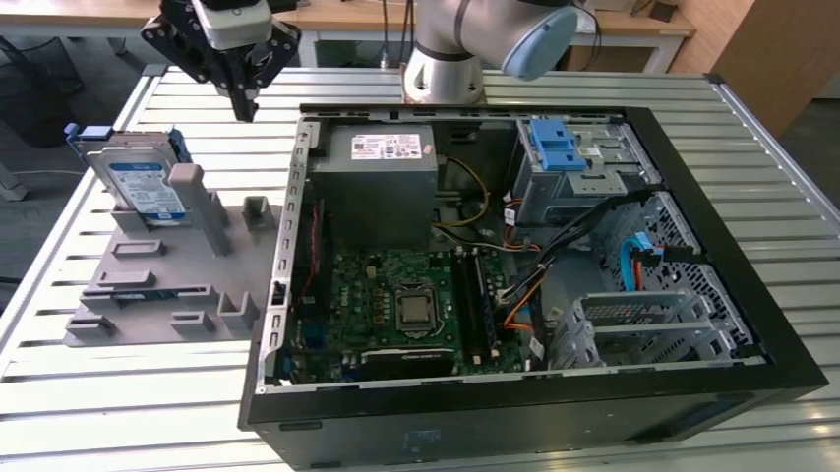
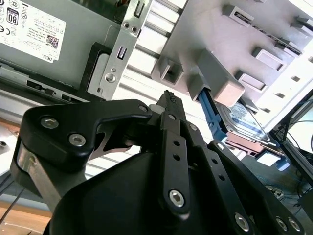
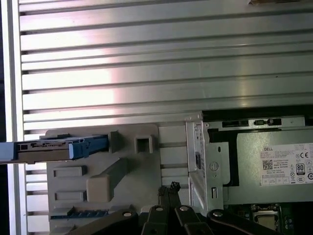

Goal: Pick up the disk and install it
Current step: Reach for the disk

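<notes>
Gripper [image 1: 246,110] pressed shut, empty, hovering over slatted table [image 1: 105,393] near the edge by the arm's base, between grey fixture [image 1: 157,295] and open computer case [image 1: 525,423]. Disk [image 1: 142,187] stands upright in the fixture's end nearest the gripper, untouched. Pick-up and install both outstanding.

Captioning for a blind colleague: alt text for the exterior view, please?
The gripper hangs shut and empty over the slatted table, near the disk, which stands on edge in a grey holder at the exterior view's left of the open computer case.
</notes>
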Motion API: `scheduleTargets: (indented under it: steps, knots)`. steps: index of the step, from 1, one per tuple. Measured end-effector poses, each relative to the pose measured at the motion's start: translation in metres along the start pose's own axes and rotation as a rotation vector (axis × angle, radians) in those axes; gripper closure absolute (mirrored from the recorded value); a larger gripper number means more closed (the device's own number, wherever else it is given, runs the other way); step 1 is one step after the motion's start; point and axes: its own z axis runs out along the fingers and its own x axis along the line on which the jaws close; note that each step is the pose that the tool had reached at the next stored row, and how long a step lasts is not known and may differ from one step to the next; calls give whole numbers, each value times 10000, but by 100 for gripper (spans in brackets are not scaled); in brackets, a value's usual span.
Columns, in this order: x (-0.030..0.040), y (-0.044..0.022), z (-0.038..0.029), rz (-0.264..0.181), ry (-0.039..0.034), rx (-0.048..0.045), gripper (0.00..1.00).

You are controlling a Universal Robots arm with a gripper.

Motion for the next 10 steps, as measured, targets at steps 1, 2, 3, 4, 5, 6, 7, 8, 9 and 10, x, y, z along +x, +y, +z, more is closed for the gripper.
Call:
scheduleTargets:
  steps: [1, 2, 3, 4, 5, 6, 7, 8, 9, 10]
  knots:
    - [6, 1, 1, 0, 3, 0, 89]
    - [11, 2, 2, 0, 4, 0, 89]
    - [17, 3, 3, 0, 7, 0, 89]
    - [23, 4, 4, 0, 10, 0, 89]
    - [28, 5, 5, 0, 13, 1, 89]
    - [34, 6, 6, 0, 16, 1, 89]
    - [39, 7, 7, 1, 18, 1, 89]
    - [44, 8, 8, 1, 23, 2, 89]
    - [48, 8, 9, 1, 26, 2, 89]
    - [53, 9, 9, 1, 29, 2, 89]
